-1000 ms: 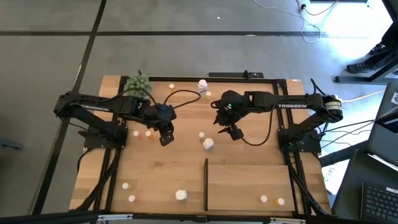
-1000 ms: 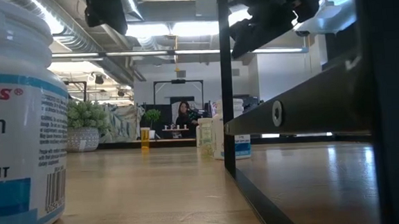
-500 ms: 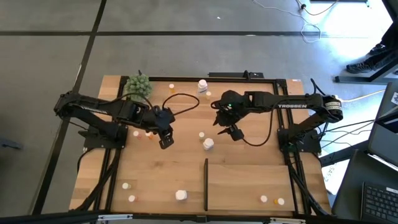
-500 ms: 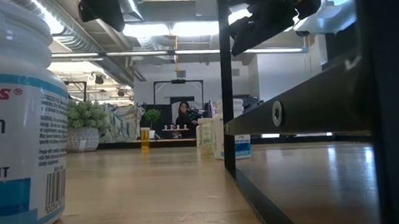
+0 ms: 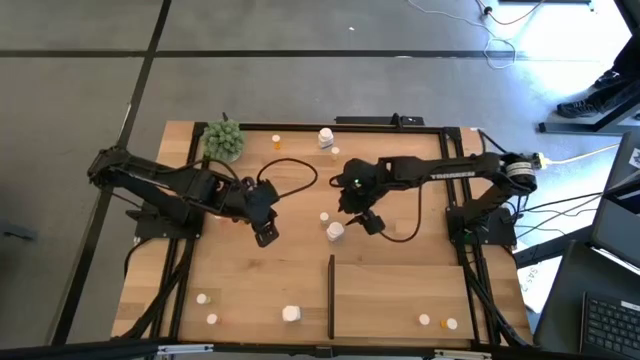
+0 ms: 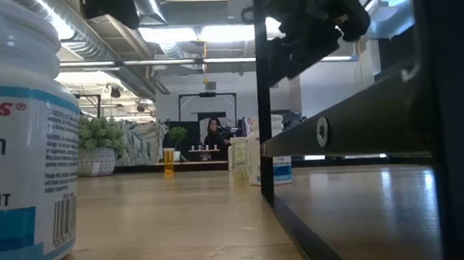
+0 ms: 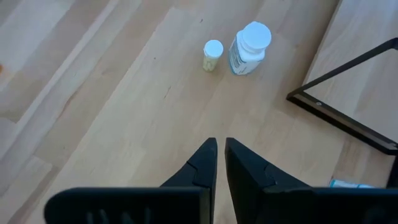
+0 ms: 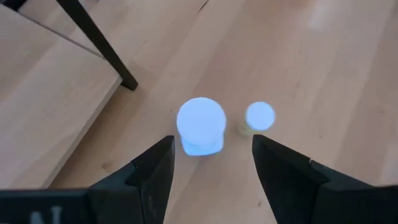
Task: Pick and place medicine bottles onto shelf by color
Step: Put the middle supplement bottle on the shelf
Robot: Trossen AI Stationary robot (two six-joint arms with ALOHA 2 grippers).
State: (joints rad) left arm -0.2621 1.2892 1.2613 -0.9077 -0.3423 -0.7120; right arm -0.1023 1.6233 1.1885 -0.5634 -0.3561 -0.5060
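Pale wood makes up the counter (image 5: 300, 270), with a black frame round it and grey floor beyond. Over the last second the right arm has come down toward the counter, so that the right gripper (image 5: 366, 220) now hangs just right of the chunky white bottle (image 5: 335, 232) near the counter's middle; a second ago it stood higher. That reads as a line-up for a pick, the first step of carrying this bottle to the shelf (image 5: 400, 290), the paler panel at the near right with a thin black strip (image 5: 331, 296) along its left side.

From the right wrist, the jaws stand spread wide and empty, and the chunky white bottle's cap (image 8: 201, 119) sits between their tips but still beyond them, not yet touched. A small white-capped bottle (image 8: 259, 117) stands just beside it, close to one finger's path, so the descent may knock it.

The left gripper (image 5: 265, 232) has drifted slightly toward the near side, and its jaws are pressed together on nothing, well apart from both bottles.
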